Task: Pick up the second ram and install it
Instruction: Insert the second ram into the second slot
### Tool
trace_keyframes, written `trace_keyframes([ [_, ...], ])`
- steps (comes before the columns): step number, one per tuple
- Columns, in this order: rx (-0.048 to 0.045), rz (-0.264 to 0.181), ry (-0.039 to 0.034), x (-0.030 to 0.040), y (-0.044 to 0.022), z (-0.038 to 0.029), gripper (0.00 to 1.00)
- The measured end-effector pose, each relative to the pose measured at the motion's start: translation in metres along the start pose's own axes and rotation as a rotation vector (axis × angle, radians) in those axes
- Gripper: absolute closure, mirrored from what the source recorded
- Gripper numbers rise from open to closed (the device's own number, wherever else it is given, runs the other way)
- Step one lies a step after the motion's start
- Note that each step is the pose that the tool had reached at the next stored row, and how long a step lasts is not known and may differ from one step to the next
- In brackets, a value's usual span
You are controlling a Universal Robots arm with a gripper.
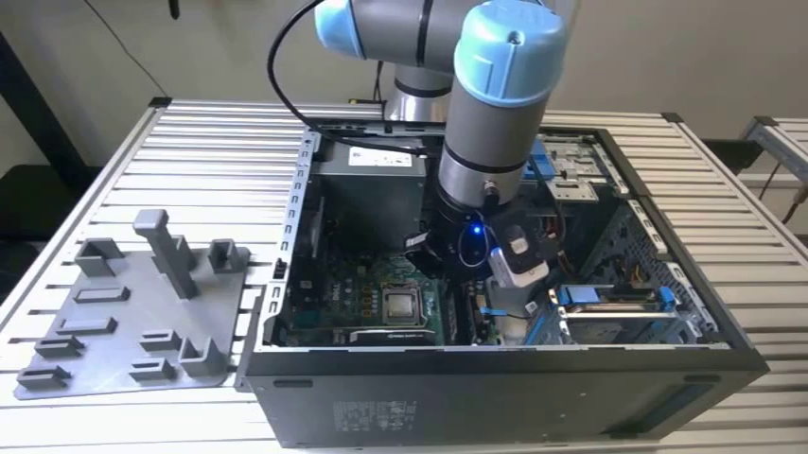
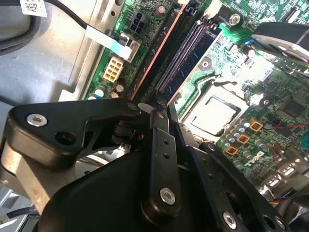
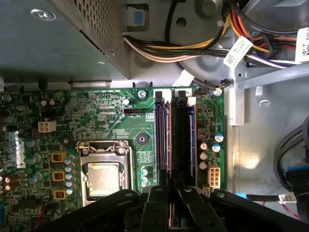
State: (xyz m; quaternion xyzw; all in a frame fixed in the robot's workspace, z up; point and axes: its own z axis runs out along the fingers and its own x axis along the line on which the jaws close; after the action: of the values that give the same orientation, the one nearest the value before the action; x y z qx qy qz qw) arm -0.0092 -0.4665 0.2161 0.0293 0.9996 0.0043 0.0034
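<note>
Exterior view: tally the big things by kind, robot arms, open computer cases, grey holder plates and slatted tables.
Robot arm: 1
Open computer case: 1
Grey holder plate: 1
Slatted tables: 2
Total: 5

Your arm [image 1: 486, 123] comes down steeply from its blue-capped elbow joint, grey forearm pointing downward, and the wrist shows a small blue light in the exterior view. Your gripper [image 2: 161, 113] hangs below the wrist, pointing straight down. In both wrist views you can see its black linkage bars converge, so the fingers [image 3: 161, 205] stand nearly together, with only a narrow slit between their tips.
</note>
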Motion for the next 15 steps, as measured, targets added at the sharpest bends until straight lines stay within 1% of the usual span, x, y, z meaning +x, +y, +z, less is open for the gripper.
trace_keyframes([
  [9,-0.0001,0.000,-0.0001,0.0000,0.0000,0.0002,0.86],
  [11,-0.0011,-0.001,-0.0005,-0.0001,0.0003,-0.0028,0.86],
  [13,0.0015,-0.002,-0.0001,-0.0001,0.0001,-0.0062,0.86],
  [15,0.0013,-0.003,-0.0017,-0.0002,0.0001,-0.0062,0.86],
])
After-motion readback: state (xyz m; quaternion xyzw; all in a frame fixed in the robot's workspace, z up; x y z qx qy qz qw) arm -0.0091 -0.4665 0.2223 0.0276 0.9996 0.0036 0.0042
